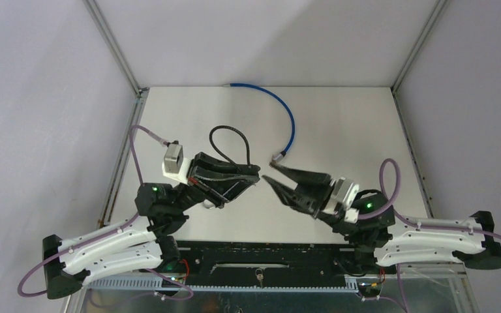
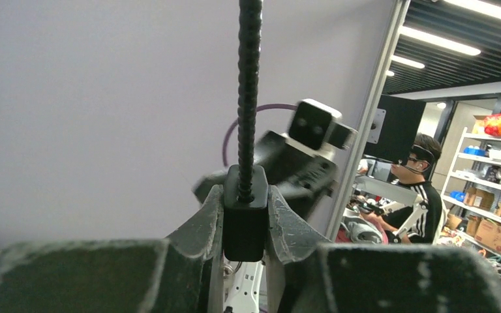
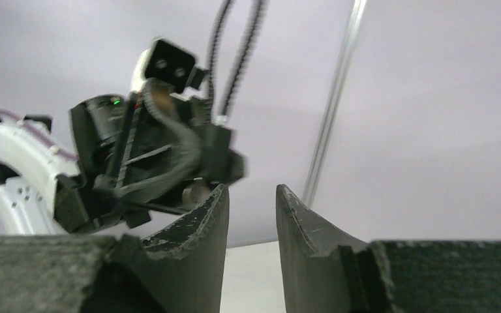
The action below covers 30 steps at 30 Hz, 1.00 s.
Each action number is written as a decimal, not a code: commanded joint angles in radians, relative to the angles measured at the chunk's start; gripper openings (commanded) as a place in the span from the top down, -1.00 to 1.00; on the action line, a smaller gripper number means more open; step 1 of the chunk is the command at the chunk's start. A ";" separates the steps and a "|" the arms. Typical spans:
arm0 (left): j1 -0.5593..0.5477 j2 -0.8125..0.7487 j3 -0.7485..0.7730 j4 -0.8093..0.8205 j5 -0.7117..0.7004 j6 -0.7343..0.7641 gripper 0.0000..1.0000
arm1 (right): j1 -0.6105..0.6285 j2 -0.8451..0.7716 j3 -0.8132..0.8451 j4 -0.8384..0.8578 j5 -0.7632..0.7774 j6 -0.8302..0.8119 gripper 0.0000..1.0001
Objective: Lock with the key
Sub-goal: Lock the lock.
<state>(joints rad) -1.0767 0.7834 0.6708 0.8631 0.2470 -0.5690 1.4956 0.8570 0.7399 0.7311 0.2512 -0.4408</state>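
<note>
My left gripper (image 2: pixel 244 195) is shut on the black block-shaped body of a cable lock (image 2: pixel 244 218). The lock's ribbed black cable (image 2: pixel 248 85) rises straight up from the body. From above, that cable forms a loop (image 1: pixel 229 138) behind the left gripper (image 1: pixel 254 176). My right gripper (image 1: pixel 274 175) faces it tip to tip, a short gap away. It is open, with nothing between its fingers (image 3: pixel 212 222). A small round silver piece (image 3: pixel 194 193) sits at the lock (image 3: pixel 220 155), just left of my right gripper (image 3: pixel 251 195). I cannot tell whether this is the key.
A blue cable (image 1: pixel 288 116) curves across the back of the white table (image 1: pixel 339 130), its metal end (image 1: pixel 278 155) lying just beyond the grippers. Metal frame posts (image 1: pixel 114 45) and grey walls enclose the table on three sides.
</note>
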 commanded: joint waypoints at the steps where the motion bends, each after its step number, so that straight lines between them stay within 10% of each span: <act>1: -0.004 -0.012 0.030 0.049 0.051 -0.002 1.00 | -0.110 -0.057 -0.031 0.112 -0.084 0.268 0.32; 30: -0.003 0.107 0.140 0.176 0.391 -0.110 1.00 | -0.421 -0.018 -0.020 0.068 -0.894 0.838 0.26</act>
<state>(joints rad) -1.0771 0.8799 0.7368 0.9630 0.5568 -0.6418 1.0786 0.8360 0.6979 0.7864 -0.5346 0.3538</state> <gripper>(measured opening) 0.223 0.369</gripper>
